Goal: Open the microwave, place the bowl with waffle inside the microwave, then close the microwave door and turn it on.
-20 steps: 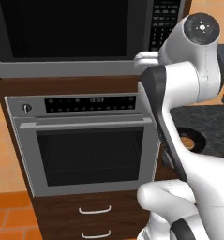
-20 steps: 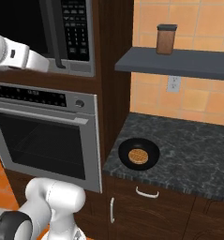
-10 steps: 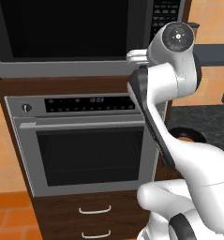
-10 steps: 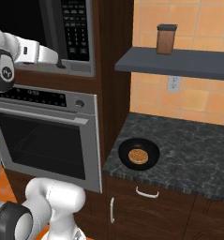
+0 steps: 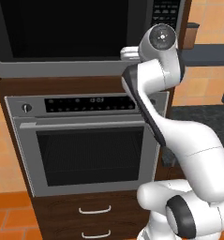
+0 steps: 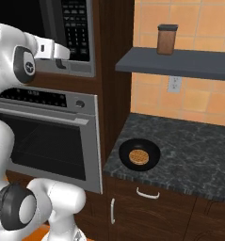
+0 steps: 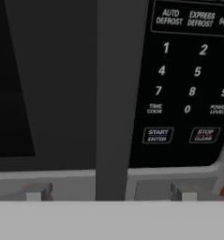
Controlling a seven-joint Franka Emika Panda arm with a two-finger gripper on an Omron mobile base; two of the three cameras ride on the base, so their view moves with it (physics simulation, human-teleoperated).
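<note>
Microwave door (image 5: 62,28): shut, dark glass in a grey frame, filling the upper left of the left base view above the oven.
Door handle (image 7: 115,93): long vertical dark bar, running up the middle of the hand view between the glass and the keypad.
Oven (image 5: 90,140): silver, directly below the microwave; a round knob sits at each end of its control strip, and its door is shut.
Drawers (image 5: 92,210): two with curved pulls, under the oven in the dark wood cabinet.
End effector (image 7: 108,194): up against the microwave's lower grey trim, its two finger tips (image 7: 36,193) spread wide, one on each side of the handle bar, grasping nothing.
Microwave (image 6: 69,35): built into the dark wood column; grey lower trim along the bottom, keypad at its right end.
Keypad writing (image 7: 188,75): "AUTO DEFROST", "EXPRESS DEFROST", digits 1, 2, 4, 5, 7, 8, 9, 0, then "TIME COOK", "POWER LEVEL", "START ENTER", "STOP CLEAR"; the right column is cut off by the picture edge.
Bowl with waffle (image 6: 139,156): on the counter (image 6: 194,160), near its front left corner, just right of the oven column and well apart from the end effector.
Open room: bare dark stone counter spreads to the right of and behind the bowl.
Shelf (image 6: 175,62): dark, above the counter, carrying a brown lidded jar (image 6: 166,39).
Wall outlet (image 6: 174,84): on the orange tiles under the shelf.
</note>
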